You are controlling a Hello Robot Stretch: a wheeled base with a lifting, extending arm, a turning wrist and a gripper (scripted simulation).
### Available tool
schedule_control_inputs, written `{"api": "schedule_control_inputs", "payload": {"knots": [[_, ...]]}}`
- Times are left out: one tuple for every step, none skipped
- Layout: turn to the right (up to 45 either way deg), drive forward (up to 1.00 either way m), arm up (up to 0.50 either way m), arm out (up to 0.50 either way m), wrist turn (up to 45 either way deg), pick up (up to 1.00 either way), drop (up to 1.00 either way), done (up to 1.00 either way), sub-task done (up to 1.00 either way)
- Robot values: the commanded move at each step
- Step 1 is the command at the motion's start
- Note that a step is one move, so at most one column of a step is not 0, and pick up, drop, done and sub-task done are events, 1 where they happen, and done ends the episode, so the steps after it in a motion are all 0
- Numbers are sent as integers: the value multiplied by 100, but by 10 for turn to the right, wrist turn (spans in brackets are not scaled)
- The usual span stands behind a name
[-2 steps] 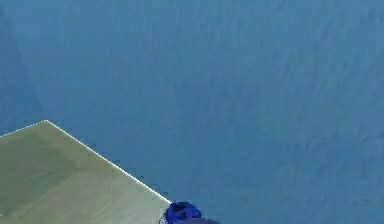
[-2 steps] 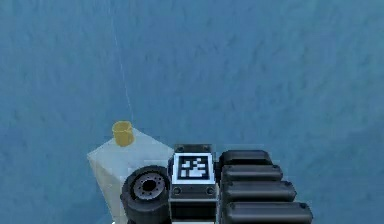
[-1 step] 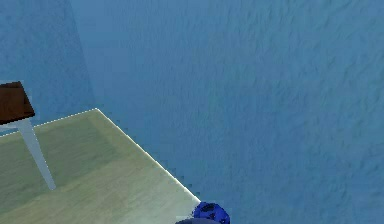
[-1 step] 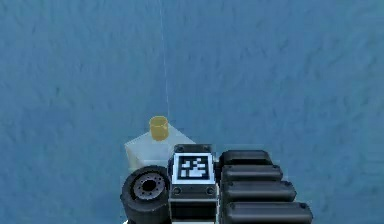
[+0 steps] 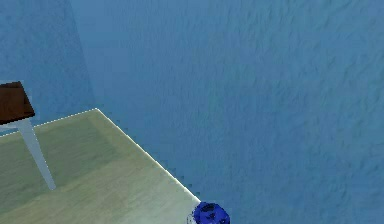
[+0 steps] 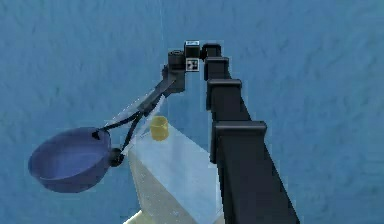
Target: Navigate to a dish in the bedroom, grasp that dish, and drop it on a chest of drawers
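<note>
One dark blue dish (image 6: 68, 160) hangs at my end effector (image 6: 112, 142), clear of every surface: I hold it. Nearby, a small yellow thing (image 6: 158, 128) stands on a pale counter (image 6: 178, 178).

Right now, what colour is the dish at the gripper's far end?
The dish is plain dark blue with no pattern. It shows best in the arm side view.

I'm in a room of a house: blue textured walls (image 5: 250, 90) meet a pale wooden floor (image 5: 100, 175) at a corner, where a small dark-topped table (image 5: 14, 100) stands on white legs
</note>
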Motion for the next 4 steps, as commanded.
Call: {"api": "schedule_control_inputs", "payload": {"knots": [[0,0,0,0,450,0,0,0,0],[0,0,0,0,450,0,0,0,0],[0,0,0,0,390,0,0,0,0],[0,0,-8,0,0,0,0,0,0]]}}
